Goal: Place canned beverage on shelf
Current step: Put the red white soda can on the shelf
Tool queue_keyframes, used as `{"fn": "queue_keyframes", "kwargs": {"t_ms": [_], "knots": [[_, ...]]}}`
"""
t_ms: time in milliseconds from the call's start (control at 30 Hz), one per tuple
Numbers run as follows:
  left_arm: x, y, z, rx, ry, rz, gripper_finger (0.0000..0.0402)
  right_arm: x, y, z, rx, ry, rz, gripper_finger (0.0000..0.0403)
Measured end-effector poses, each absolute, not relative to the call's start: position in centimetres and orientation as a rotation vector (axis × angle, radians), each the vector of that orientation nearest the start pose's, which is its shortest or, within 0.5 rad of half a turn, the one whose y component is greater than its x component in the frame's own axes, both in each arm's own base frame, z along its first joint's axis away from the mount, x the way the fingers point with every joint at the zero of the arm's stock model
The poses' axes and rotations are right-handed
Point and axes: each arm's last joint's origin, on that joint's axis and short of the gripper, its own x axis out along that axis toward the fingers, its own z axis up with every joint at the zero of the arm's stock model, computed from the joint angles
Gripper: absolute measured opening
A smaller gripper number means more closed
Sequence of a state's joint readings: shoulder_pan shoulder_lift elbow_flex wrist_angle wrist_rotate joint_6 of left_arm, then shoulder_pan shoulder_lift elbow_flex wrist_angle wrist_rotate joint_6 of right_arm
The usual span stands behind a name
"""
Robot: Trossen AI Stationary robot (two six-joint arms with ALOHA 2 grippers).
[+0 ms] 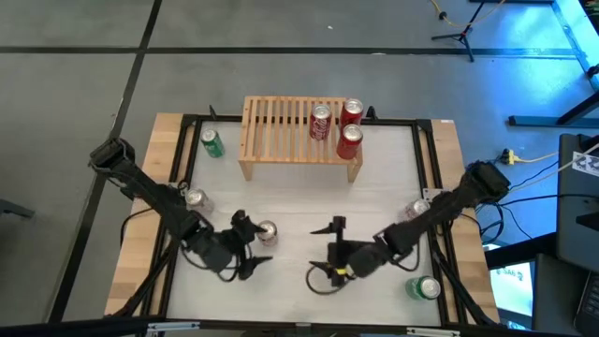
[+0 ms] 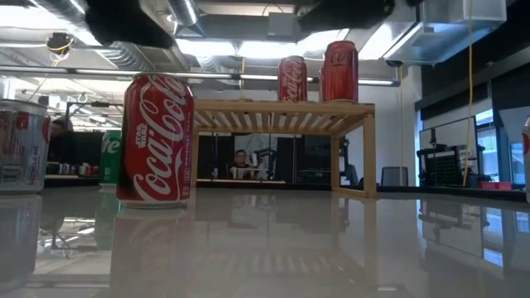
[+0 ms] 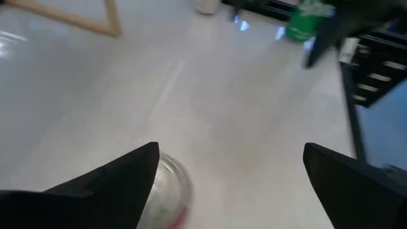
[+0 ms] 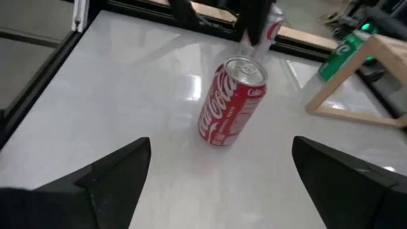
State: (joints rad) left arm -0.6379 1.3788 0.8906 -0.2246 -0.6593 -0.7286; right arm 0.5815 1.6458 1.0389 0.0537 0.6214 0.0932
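Left fingers [image 3: 232,175] spread wide around half-hidden red can [image 1: 267,232]; right fingers [image 4: 219,175] open, facing it.

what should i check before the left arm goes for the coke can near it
1. Left gripper open: ok, its fingers are spread wide in the left wrist view.
2. Red Coca-Cola can upright on the table: ok.
3. Can between the fingers: not ok, it sits by one finger, off centre.
4. Right gripper clear of the can: ok, it is open and apart from it, facing it.
5. Free space on the shelf: ok, three red cans crowd its right end; the left slats are bare.
6. Other cans out of the path: ok, the silver can and green can stand apart.
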Motion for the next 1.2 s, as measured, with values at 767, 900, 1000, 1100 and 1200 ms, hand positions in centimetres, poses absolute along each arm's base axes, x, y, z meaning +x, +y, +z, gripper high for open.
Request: {"fn": "queue_keyframes", "kwargs": {"t_ms": [767,900,1000,1100,1200], "knots": [[25.5,-12.6,21.0,-0.196,0.703,0.370,0.0367,29.5,18.9,22.5,-0.216,0.473,-0.094,0.0381],[25.4,-12.6,21.2,-0.203,0.701,0.361,0.0367,29.5,18.9,22.5,-0.217,0.473,-0.093,0.0381],[25.3,-12.9,21.4,-0.217,0.698,0.336,0.0367,29.5,18.9,22.5,-0.220,0.473,-0.093,0.0381],[25.1,-13.3,21.4,-0.217,0.698,0.316,0.0366,29.4,18.8,22.5,-0.223,0.477,-0.093,0.0381],[24.9,-13.8,21.6,-0.212,0.697,0.299,0.0366,29.4,18.8,22.5,-0.223,0.477,-0.093,0.0381]]}}
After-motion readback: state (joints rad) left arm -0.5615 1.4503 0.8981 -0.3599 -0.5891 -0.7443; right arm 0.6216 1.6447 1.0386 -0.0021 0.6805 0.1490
